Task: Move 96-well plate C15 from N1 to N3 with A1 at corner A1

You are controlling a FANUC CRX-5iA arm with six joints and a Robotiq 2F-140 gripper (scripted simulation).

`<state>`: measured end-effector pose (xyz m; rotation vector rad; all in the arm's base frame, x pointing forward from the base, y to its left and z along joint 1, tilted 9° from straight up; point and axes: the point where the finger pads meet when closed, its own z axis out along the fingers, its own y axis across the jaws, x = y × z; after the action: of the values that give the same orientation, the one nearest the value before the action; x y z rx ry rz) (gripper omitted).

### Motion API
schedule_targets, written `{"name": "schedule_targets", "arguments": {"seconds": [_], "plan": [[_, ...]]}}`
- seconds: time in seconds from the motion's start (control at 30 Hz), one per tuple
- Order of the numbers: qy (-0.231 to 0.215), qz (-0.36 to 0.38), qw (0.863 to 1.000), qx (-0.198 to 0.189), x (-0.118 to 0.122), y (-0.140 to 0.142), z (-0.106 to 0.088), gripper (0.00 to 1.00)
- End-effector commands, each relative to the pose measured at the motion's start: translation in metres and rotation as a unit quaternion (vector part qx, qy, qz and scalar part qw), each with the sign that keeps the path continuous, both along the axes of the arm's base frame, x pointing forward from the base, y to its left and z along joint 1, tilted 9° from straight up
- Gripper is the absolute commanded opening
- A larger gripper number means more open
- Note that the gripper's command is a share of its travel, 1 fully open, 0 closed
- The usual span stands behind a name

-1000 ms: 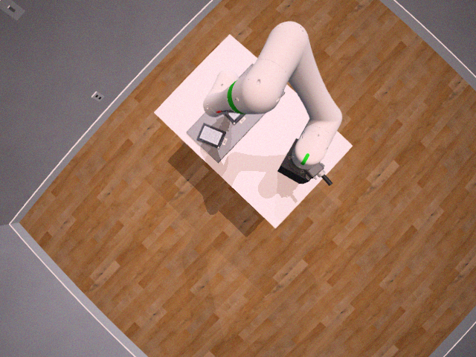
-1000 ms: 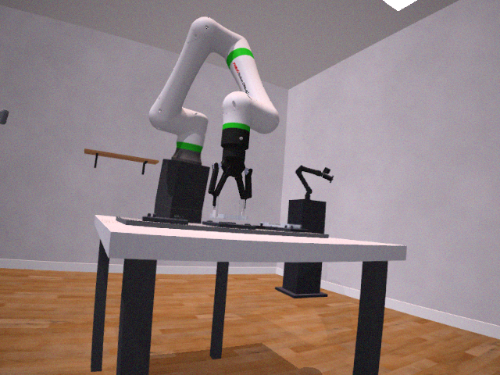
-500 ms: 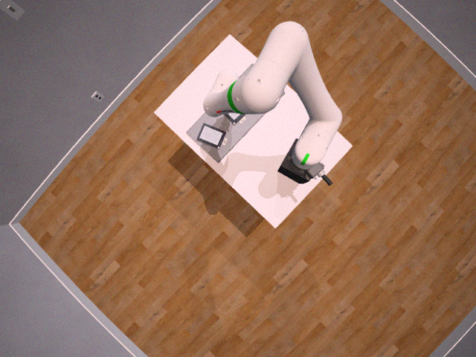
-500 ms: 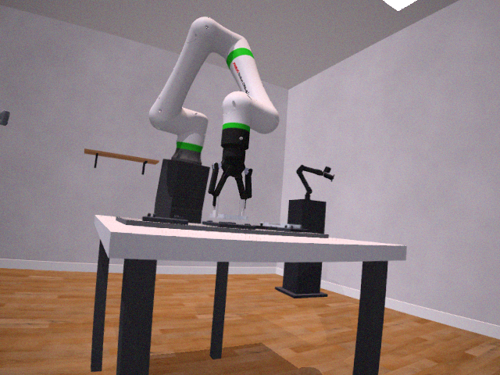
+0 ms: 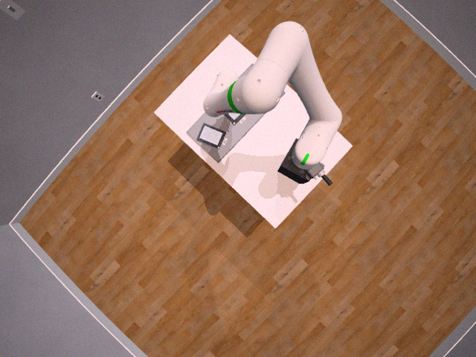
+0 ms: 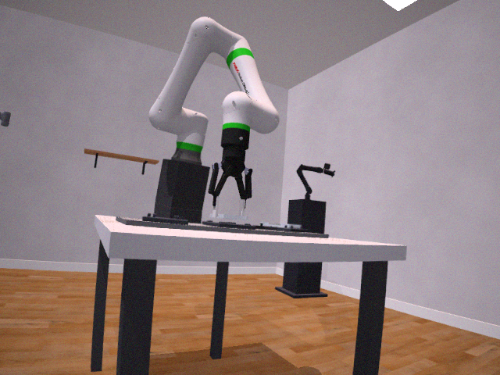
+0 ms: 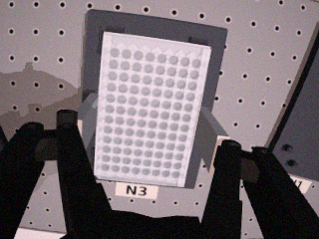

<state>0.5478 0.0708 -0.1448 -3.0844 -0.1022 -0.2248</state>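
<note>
Clamping its pale pads on the long sides of the 96-well plate C15, the black gripper held that white, round-welled rectangle directly over dark nest N3 on the perforated grey deck.

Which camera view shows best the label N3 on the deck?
The wrist view. There the N3 label reads clearly, just in front of the nest, below the well plate that the tool grips. In the top view the arm covers that spot. In the exterior view the deck is seen edge-on, so no label shows.
</note>
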Motion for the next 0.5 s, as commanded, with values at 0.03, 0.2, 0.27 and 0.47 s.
{"name": "schedule_targets", "arguments": {"seconds": [0.03, 0.2, 0.27, 0.47], "plan": [[0.000, 0.000, 1.000, 0.000, 0.0002, 0.0000, -0.0002, 0.00], [0.000, 0.000, 1.000, 0.000, 0.0004, 0.0001, -0.0017, 0.00], [0.000, 0.000, 1.000, 0.000, 0.0006, 0.0001, -0.0026, 0.00], [0.000, 0.000, 1.000, 0.000, 0.0009, 0.0002, -0.0048, 0.00]]}}
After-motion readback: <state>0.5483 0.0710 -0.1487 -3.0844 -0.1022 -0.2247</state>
